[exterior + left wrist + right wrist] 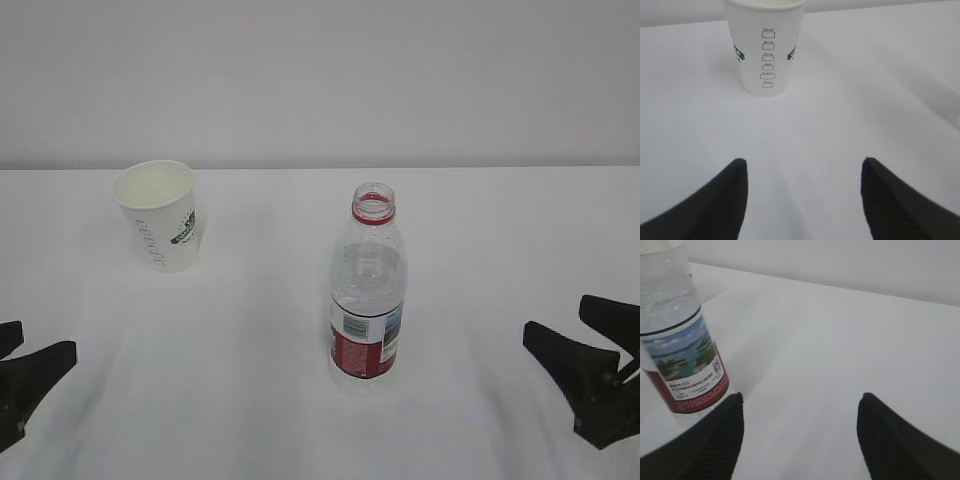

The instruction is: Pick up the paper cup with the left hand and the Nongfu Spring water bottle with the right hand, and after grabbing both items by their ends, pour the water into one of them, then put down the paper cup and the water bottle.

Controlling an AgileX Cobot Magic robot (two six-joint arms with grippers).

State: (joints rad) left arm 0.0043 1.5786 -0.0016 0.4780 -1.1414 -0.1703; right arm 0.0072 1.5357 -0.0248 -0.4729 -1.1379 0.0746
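White table, pale wall. Cup rim cropped ahead of spread left claw; paper cup white, green-marked. Capless Nongfu Spring water bottle, top cut off, left of spread right claw.

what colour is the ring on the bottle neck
Red; the neck ring on the water bottle shows best in the exterior view.

one paper cup, one water bottle, two claws, left claw, right claw

Bare table around upright cup and bottle.
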